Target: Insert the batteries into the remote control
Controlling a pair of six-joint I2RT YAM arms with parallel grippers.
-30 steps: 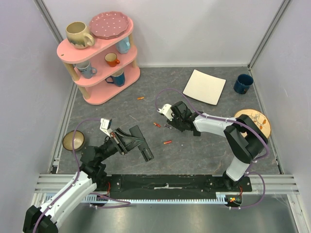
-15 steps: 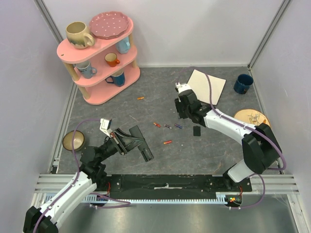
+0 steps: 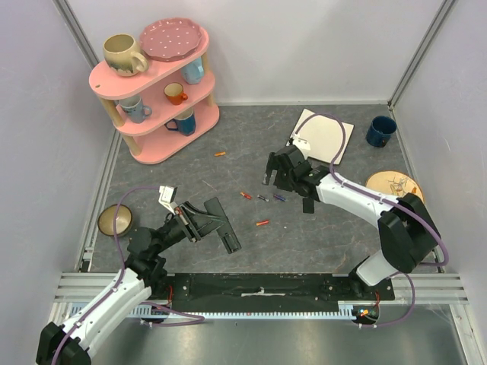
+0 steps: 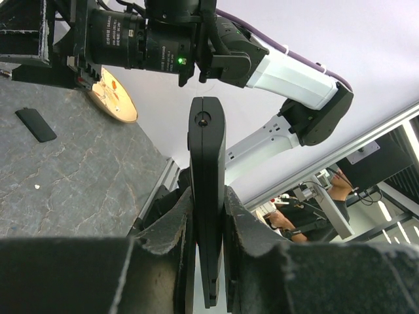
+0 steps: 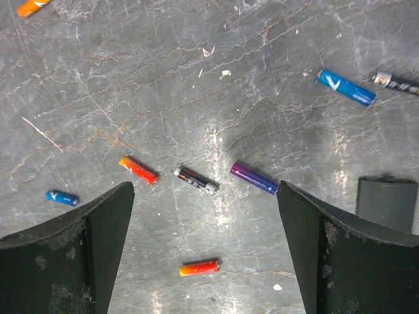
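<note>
My left gripper (image 3: 192, 220) is shut on the remote control (image 3: 221, 223), a slim black bar held above the mat at the near left. In the left wrist view the remote control (image 4: 207, 150) stands edge-on, clamped between the pads of the left gripper (image 4: 207, 229). My right gripper (image 3: 272, 173) hovers open above the batteries (image 3: 262, 198) mid-table. In the right wrist view the wide jaws of the right gripper (image 5: 204, 190) frame an orange-red battery (image 5: 138, 169), a black one (image 5: 196, 180), a purple one (image 5: 254, 178) and a red-orange one (image 5: 200, 267). Nothing is between those fingers.
A small black cover (image 3: 308, 204) lies right of the batteries. More batteries lie apart: blue (image 5: 346, 87), small blue (image 5: 63, 197), orange (image 3: 220, 153). A pink shelf with mugs (image 3: 156, 99), a white square plate (image 3: 320, 135), a blue mug (image 3: 380, 131), a wooden disc (image 3: 396, 186) and a bowl (image 3: 116, 220) ring the mat.
The right arm rose from the batteries, a black cover came into full view on the mat there, and the arm's jaws opened wide. The left arm held still.
</note>
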